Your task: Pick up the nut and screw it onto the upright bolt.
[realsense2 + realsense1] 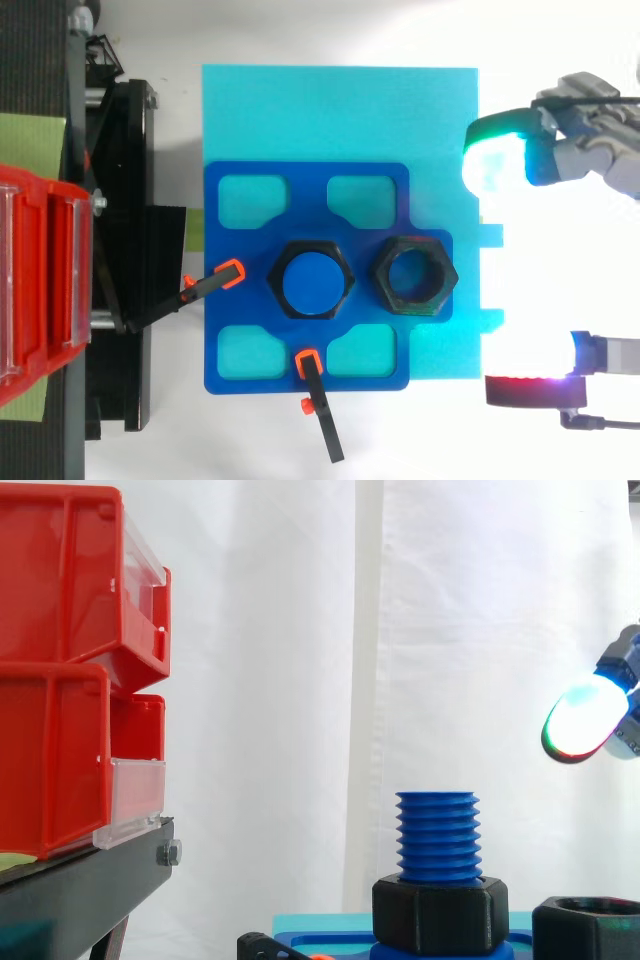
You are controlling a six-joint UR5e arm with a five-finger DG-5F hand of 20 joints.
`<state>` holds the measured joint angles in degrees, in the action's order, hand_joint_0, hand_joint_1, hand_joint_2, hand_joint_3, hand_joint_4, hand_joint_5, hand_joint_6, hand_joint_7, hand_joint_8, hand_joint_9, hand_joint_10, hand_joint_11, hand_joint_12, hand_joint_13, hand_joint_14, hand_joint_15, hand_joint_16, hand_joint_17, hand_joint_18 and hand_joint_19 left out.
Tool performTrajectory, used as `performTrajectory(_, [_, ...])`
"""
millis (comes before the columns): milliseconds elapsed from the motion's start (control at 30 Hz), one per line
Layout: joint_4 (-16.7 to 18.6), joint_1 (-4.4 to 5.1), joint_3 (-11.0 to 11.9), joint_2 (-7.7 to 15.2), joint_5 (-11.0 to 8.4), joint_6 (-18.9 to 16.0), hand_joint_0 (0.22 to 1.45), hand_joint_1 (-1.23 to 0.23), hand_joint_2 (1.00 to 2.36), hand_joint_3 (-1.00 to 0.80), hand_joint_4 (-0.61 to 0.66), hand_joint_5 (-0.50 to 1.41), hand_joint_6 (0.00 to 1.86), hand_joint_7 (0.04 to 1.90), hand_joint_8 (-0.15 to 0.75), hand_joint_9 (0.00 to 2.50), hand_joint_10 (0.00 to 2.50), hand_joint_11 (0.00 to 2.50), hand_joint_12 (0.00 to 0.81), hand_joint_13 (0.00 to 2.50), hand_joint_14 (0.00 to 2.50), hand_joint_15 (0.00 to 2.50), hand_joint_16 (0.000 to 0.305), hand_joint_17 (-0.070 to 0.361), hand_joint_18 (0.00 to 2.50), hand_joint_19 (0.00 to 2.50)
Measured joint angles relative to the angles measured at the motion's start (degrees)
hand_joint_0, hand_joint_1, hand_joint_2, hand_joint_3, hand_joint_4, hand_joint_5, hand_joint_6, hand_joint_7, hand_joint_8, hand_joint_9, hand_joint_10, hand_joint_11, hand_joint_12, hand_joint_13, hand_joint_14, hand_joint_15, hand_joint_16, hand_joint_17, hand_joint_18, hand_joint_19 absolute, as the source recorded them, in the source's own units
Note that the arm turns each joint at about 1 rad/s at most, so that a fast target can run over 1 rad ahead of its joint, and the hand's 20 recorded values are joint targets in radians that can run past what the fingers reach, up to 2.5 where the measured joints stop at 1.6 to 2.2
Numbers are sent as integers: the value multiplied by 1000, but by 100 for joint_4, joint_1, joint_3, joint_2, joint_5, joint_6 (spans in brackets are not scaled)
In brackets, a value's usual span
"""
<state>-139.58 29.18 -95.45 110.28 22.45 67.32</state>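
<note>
Your hand hangs open and empty near the nut: lower squarely, pinch opposite flats, stay clear of the bolt.

Stacked red bins on black stand, white curtain, cyan board, orange-tipped clamps.
</note>
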Motion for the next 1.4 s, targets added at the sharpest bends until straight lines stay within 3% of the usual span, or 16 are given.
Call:
performTrajectory(167, [90,2,0,111,-32,-1,420,-745,1000,-500,238,-240,502,725,336,404,0,0,414,312,0,0,48,107,74,0])
performTrajectory(267, [122,8,0,134,-31,-5,384,-868,1000,-500,231,-261,502,709,323,325,0,0,433,203,0,0,54,122,8,0])
performTrajectory(433, [140,24,0,141,-21,4,365,-943,1000,-500,217,-285,502,692,306,211,0,0,439,105,0,0,58,130,0,0])
performTrajectory(733, [134,71,0,188,-26,178,364,-899,1000,-500,192,-300,502,699,292,74,0,0,431,0,0,0,58,131,0,0])
performTrajectory(967, [222,92,1,368,-37,265,362,-875,1000,-500,195,-300,502,694,296,69,0,0,435,0,0,0,59,133,0,0])
performTrajectory(1400, [392,121,0,426,-47,411,362,-866,1000,-500,221,-290,502,700,317,118,0,0,444,34,0,0,60,135,0,0])
